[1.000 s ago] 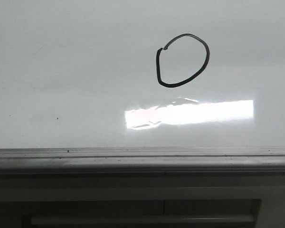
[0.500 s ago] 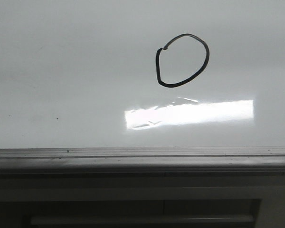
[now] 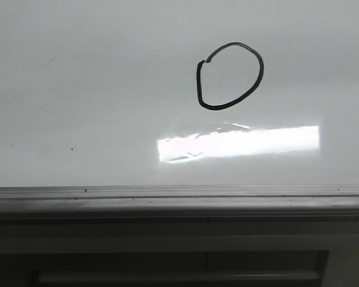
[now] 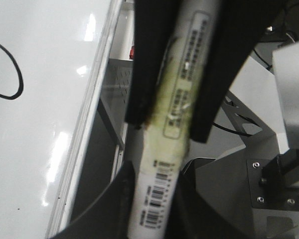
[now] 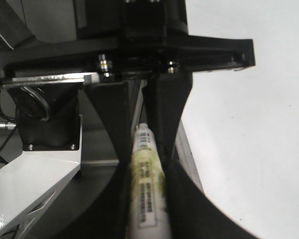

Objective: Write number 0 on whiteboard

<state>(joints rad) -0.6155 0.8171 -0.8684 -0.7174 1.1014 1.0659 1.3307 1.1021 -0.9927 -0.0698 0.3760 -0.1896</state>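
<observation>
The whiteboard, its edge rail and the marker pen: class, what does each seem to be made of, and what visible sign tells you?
The whiteboard: smooth glossy white surface, maybe coated; it mirrors a bright light. The edge rail: probably grey metal, ridged, dull sheen. The marker pen: likely plastic barrel with a printed label, stained yellowish.

Black tool [image 5: 142, 144] fingers [image 5: 167, 109], silver screws [image 5: 105, 63], white bracket [image 5: 35, 184].

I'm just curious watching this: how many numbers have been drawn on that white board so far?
1. A single number 0 sits right of centre in the upper part of the whiteboard in the front view. Board areas outside the pictures can't be checked.
</observation>
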